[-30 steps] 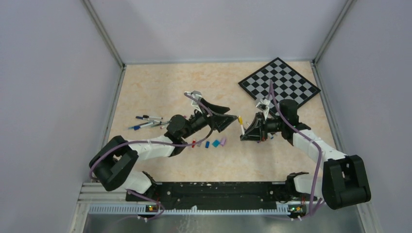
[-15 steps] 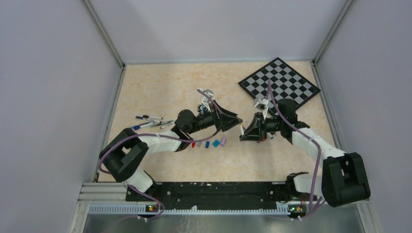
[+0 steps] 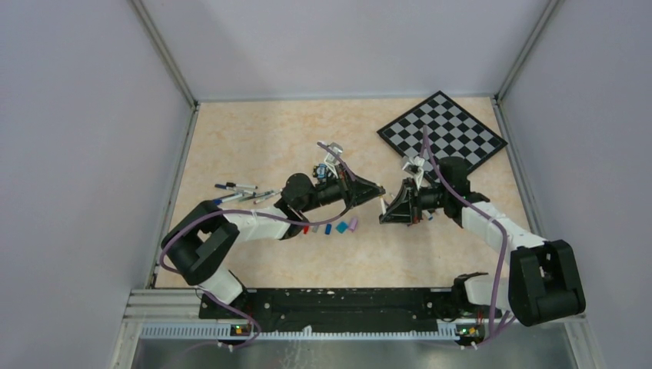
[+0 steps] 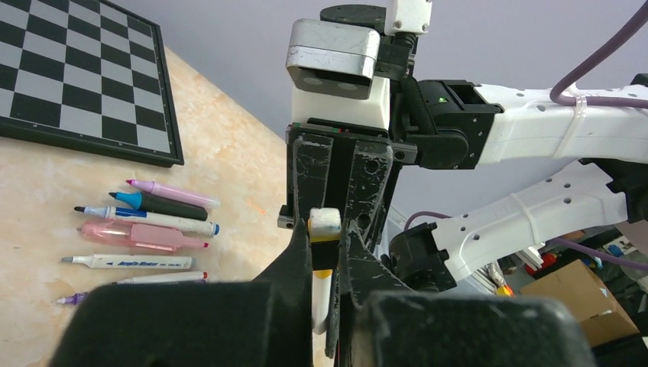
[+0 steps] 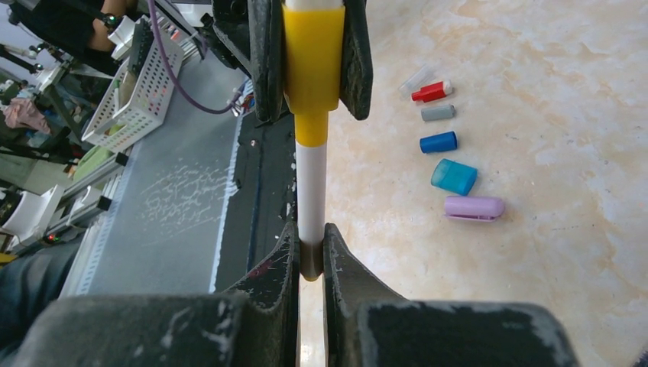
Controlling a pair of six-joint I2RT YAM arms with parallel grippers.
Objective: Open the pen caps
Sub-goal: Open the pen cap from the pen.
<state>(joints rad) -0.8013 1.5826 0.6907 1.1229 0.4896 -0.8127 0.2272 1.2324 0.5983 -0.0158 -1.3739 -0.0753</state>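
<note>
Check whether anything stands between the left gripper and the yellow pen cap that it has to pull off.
Nothing visible does. The left gripper has its jaws shut on the yellow cap, and the right gripper holds the white pen body beyond it.

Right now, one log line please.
left gripper: jaws shut on yellow cap | right gripper: jaws shut on white pen | cap not yet off

White-and-black arms (image 3: 247, 221), purple cables (image 4: 611, 100)

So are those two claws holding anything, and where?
One pen, shared: the left end effector clamps its yellow cap, the right end effector its white barrel.
</note>
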